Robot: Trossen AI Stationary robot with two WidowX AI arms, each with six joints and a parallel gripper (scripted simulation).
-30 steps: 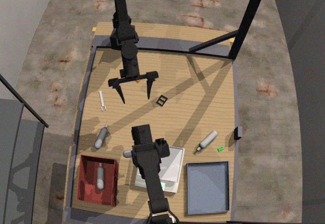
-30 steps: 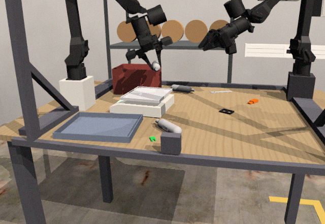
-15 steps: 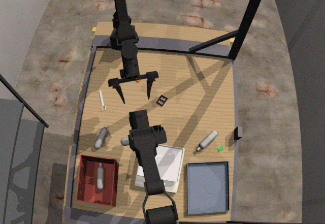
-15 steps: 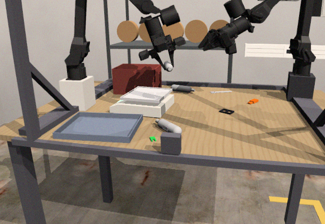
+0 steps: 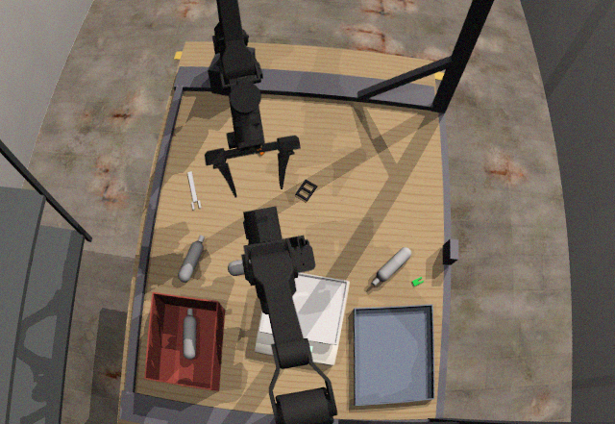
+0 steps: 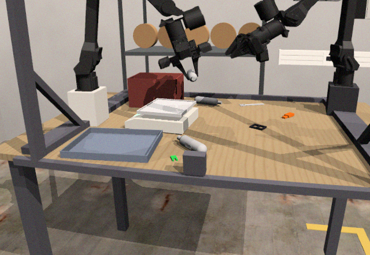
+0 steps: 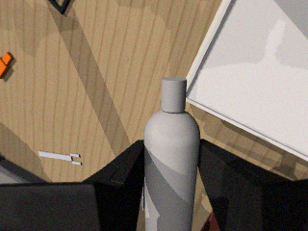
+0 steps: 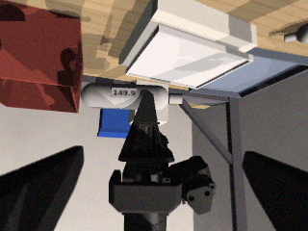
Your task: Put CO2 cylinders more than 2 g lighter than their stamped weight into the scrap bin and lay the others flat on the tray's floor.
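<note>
Red bin [image 5: 221, 344] [image 6: 155, 88] [image 8: 38, 58] stands leftmost; next, the left gripper [image 5: 260, 258] [image 6: 191, 72] [image 7: 169, 146] [image 8: 148, 92] grasps the cylinder [image 5: 235, 267] [image 6: 192, 77] [image 7: 171, 164] [image 8: 98, 97] aloft, neck perhaps pointing scale-side. The scale [image 5: 323, 305] [image 6: 161, 125] [image 7: 260, 63] [image 8: 192, 58] lies nearby, while the farther right gripper [image 5: 258, 191] [image 6: 228, 53] [image 8: 165, 156] is spread apart.

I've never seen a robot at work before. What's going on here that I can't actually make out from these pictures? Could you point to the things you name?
- Scale [image 5: 325, 305] [image 6: 165, 106] [image 8: 192, 55] reading: the left arm covers most of the display in the top view; at the exterior angle it is unreadable.
- Bin cylinder's [image 5: 188, 335] stamped weight: no label shows from above; the scrap bin's [image 5: 218, 360] [image 6: 146, 89] [image 8: 38, 53] wall hides it in the exterior view.
- Held cylinder's [image 5: 235, 267] [image 6: 192, 75] [image 7: 171, 140] [image 8: 103, 98] lower end: cut off by the left wrist picture's bottom edge.
</note>
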